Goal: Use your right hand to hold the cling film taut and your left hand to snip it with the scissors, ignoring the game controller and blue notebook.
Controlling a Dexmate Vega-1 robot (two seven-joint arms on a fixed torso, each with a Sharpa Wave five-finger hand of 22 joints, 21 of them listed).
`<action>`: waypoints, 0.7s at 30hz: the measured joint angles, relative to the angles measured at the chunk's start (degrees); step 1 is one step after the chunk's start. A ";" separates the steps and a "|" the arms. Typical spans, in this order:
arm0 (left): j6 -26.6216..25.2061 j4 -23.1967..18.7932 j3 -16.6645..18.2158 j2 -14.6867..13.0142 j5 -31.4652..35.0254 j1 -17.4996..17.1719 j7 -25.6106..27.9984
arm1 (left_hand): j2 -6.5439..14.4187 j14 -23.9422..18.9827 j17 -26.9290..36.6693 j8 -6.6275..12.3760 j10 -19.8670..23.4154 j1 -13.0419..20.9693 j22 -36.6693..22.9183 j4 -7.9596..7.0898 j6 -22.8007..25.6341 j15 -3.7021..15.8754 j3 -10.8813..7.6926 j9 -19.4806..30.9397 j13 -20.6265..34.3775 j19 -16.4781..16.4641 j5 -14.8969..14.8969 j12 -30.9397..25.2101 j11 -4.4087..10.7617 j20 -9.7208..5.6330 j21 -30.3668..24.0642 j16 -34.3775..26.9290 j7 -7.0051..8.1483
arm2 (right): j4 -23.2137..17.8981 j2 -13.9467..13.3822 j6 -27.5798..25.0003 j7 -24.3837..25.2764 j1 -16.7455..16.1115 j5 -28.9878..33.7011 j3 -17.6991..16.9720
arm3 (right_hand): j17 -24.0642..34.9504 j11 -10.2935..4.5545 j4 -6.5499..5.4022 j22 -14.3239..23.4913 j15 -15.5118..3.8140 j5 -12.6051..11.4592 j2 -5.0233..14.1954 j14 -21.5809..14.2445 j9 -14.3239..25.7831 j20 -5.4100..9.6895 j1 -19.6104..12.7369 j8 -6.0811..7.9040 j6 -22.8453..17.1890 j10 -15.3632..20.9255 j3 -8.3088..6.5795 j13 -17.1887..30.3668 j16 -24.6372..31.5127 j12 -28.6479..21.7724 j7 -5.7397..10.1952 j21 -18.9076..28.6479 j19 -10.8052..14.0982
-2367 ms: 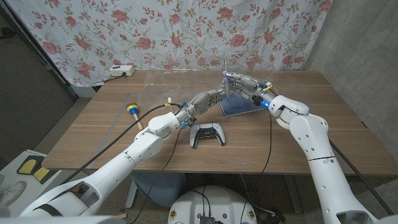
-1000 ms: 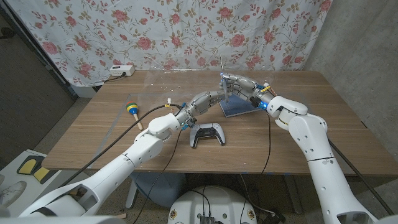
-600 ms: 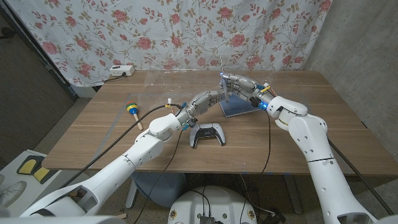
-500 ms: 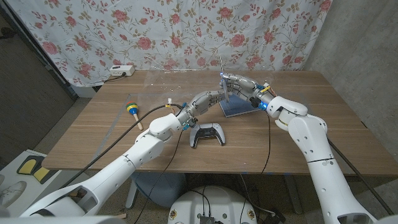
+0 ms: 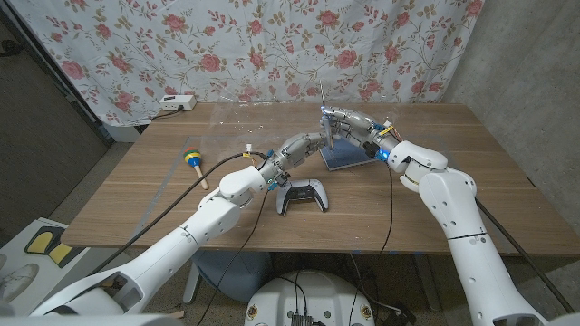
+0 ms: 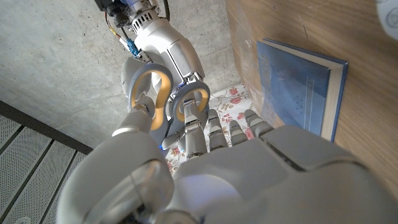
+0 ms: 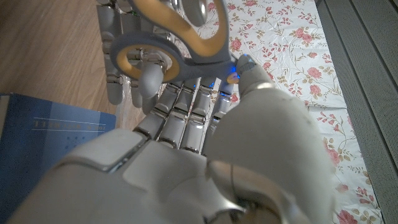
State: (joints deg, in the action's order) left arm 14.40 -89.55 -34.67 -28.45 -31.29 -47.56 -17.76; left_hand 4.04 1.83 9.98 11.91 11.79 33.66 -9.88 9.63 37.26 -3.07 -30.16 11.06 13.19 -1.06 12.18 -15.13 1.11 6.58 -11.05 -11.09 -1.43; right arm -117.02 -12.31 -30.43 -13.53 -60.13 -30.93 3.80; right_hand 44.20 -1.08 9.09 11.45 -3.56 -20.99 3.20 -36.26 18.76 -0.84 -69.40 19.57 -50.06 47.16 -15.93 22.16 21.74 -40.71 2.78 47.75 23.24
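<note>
Head view showed the scissors (image 5: 327,110) raised above the far middle of the table (image 5: 163,195), blades pointing up, where the left hand (image 5: 319,138) and the right hand (image 5: 347,120) met over the blue notebook (image 5: 349,157). The cling film itself I could not make out in any view; being thin, soft and clingy, it would likely sag and stick to itself unless pinched near an edge and pulled tight. The left wrist view showed what the head view did not: the grey, yellow-lined handle loops (image 6: 168,96) with left fingers (image 6: 142,107) threaded through them, so that hand held the scissors. The right wrist view showed the same loops (image 7: 171,43) just beyond the right fingers (image 7: 180,102), and these most likely gripped something, but what it was I could not tell. The game controller (image 5: 303,195) lay nearer the robot, apart from both hands.
</note>
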 measured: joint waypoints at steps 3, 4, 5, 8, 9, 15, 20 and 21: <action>0.00 -0.08 0.00 0.03 0.04 -0.15 0.20 | 0.10 -1.03 0.00 0.00 0.30 0.34 0.00 0.00 0.00 0.20 0.00 0.00 0.14 -0.60 0.00 -0.36 -0.30 -0.03 0.00 0.00 0.00 | -0.20 0.03 0.01 0.22 -0.14 0.05 0.11 | 0.00 0.00 0.00 0.00 0.20 0.00 0.00 -0.20 -0.01 -0.08 0.00 0.06 0.00 0.00 0.00 0.00 0.00 0.01 0.00 0.00 -0.08; 0.00 -0.12 0.00 0.04 0.14 -0.19 0.37 | 0.11 -1.22 0.00 0.00 0.30 0.83 0.00 0.02 0.00 0.39 -0.02 0.00 0.20 -0.82 0.00 -0.38 -0.30 0.19 0.00 -0.12 0.00 | -0.27 0.04 0.01 0.27 -0.19 0.05 0.16 | 0.00 0.00 0.00 0.01 0.20 0.00 0.00 -0.20 -0.01 -0.08 0.00 0.09 0.00 0.00 0.00 0.01 0.00 0.01 0.00 0.00 -0.08; 0.00 -0.16 0.00 0.04 0.14 -0.23 0.37 | 0.28 -1.41 0.00 0.00 0.41 1.00 0.00 0.07 0.00 0.58 -0.07 0.08 0.28 -0.90 0.00 -0.42 -0.39 0.27 0.00 -0.36 0.00 | -0.27 0.04 0.01 0.33 -0.19 0.07 0.16 | -0.01 0.00 0.00 0.01 0.20 0.00 0.00 -0.20 -0.02 -0.08 0.00 0.15 0.00 0.00 0.00 0.01 0.00 0.02 0.00 0.00 -0.08; 0.08 -0.34 0.00 0.04 0.49 -0.38 0.88 | 0.37 -2.16 0.00 0.00 0.72 1.49 0.00 0.17 0.31 0.71 -0.18 0.29 0.53 -1.51 0.00 -0.78 -0.69 0.28 0.00 -0.45 0.31 | -0.45 0.09 0.02 0.56 -0.31 0.11 0.33 | -0.01 0.00 0.14 0.02 0.21 0.01 -0.01 -0.20 -0.02 -0.08 -0.01 0.18 0.00 0.00 0.14 0.06 -0.01 0.22 0.00 0.00 -0.08; 0.09 -0.46 0.00 0.04 0.62 -0.42 1.06 | 0.43 -2.20 0.00 -0.05 0.72 1.74 0.00 0.17 0.31 0.76 -0.18 0.29 0.53 -1.51 0.00 -0.78 -0.69 0.27 0.00 -0.45 0.31 | -0.52 0.11 0.02 0.65 -0.34 0.13 0.38 | -0.01 0.00 0.14 0.02 0.20 0.02 -0.01 -0.20 -0.02 -0.08 -0.01 0.18 0.00 0.00 0.14 0.06 -0.01 0.22 0.00 0.20 -0.08; 0.05 -0.75 -0.09 -0.04 1.17 -0.50 1.83 | 0.50 -3.17 0.00 -0.27 1.14 2.25 0.00 0.17 -0.01 1.13 -0.17 0.29 0.36 -1.51 0.00 -1.01 -1.09 0.27 0.00 -0.45 0.63 | -0.77 0.15 0.10 0.93 -0.48 0.27 0.67 | 0.26 -0.01 0.14 0.02 0.20 0.04 0.00 -0.20 -0.02 -0.08 0.00 0.18 0.00 -0.01 0.14 0.06 -0.44 0.27 0.00 0.36 -0.08; -0.37 -1.01 -0.27 -0.06 1.35 -0.50 2.08 | 0.27 -3.79 0.00 -0.27 2.59 2.48 0.00 0.17 -0.43 0.92 -0.17 0.29 0.33 -1.82 0.00 -1.01 -0.48 0.58 0.00 -0.78 1.05 | -0.89 0.20 0.12 1.08 -0.55 0.28 0.88 | 0.26 -0.01 0.14 0.01 0.20 0.05 0.01 -0.20 -0.07 -0.22 0.01 0.17 -0.21 -0.02 0.14 0.07 -0.44 0.43 0.21 0.38 -0.63; -0.37 -1.03 -0.28 -0.06 1.35 -0.50 2.08 | 0.27 -4.02 0.00 -0.27 2.69 2.48 0.00 0.17 -0.29 0.69 -0.17 0.29 0.34 -1.82 -0.12 -1.01 -0.58 0.58 0.00 -0.78 1.19 | -0.89 0.20 0.13 1.13 -0.55 0.29 0.88 | 0.27 -0.02 0.14 0.01 0.20 0.06 0.02 -0.20 -0.07 -0.38 0.01 0.17 -0.21 -0.02 0.14 0.05 -0.44 0.42 0.21 0.39 -1.08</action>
State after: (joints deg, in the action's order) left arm 14.03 -90.58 -34.96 -28.51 -29.93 -48.06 -15.68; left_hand 4.30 -2.19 9.98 11.64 14.48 36.14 -9.88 9.80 36.98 -2.38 -30.33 11.34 13.53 -2.88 12.07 -16.14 0.53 7.17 -11.05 -11.87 -0.24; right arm -117.91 -12.10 -30.30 -12.41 -60.68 -30.64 4.68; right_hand 44.47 -1.10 9.24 11.47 -3.35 -20.94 3.22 -36.46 18.68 -1.22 -69.39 19.74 -50.27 47.14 -15.79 22.21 21.30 -40.29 2.99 48.14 22.17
